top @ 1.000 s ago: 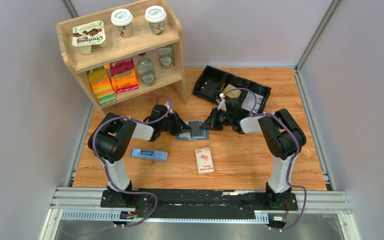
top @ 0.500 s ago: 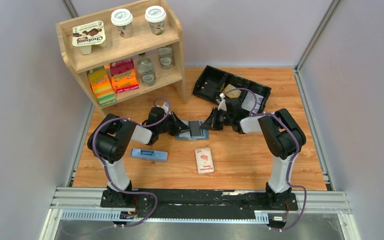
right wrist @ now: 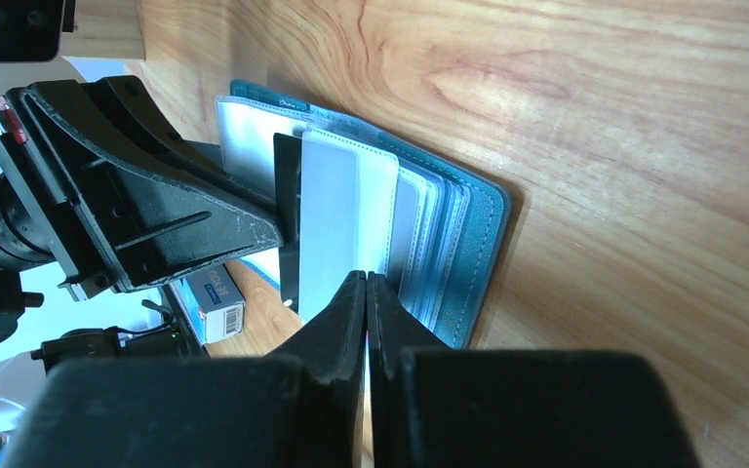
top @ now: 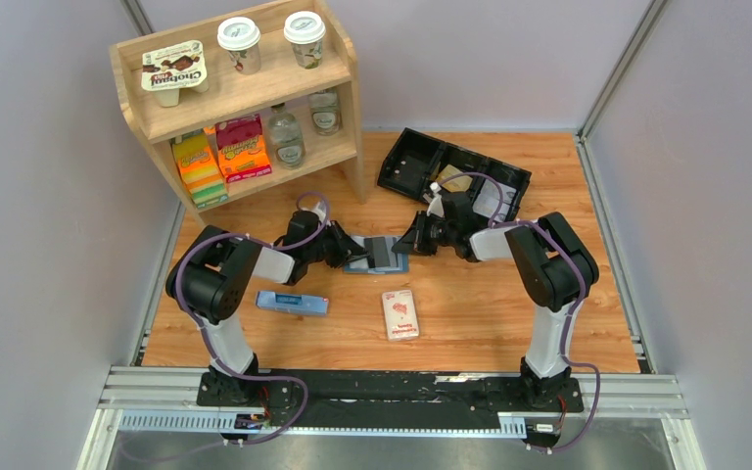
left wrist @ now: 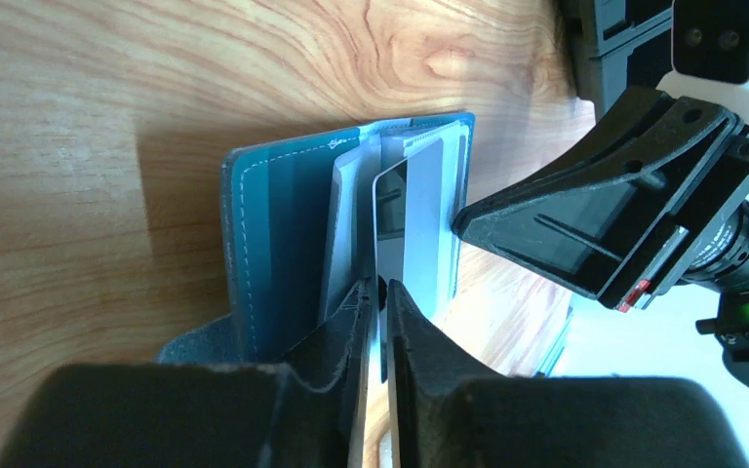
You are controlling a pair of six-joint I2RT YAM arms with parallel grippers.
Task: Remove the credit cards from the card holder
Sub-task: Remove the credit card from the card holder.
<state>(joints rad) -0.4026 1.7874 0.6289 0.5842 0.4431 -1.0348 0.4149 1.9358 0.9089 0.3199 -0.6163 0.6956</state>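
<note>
Now my left gripper (left wrist: 378, 289) has loosened slightly on the edge of the dark grey card (right wrist: 288, 205) and eased back a little, so the pull looks begun. My right gripper (right wrist: 366, 281) is clamped on a pale inner flap of the card holder (left wrist: 273, 224), which lies mid-table between my wrists. I can see the tan-gold card in the black tray. The pale blue box (top: 292, 303) and white pack (top: 400, 313) lie nearer, clear of the path; only slot friction resists.

Card holder (top: 377, 267) lies on the table (top: 470, 313) between left hand (top: 352, 253) and right hand (top: 407, 243).
</note>
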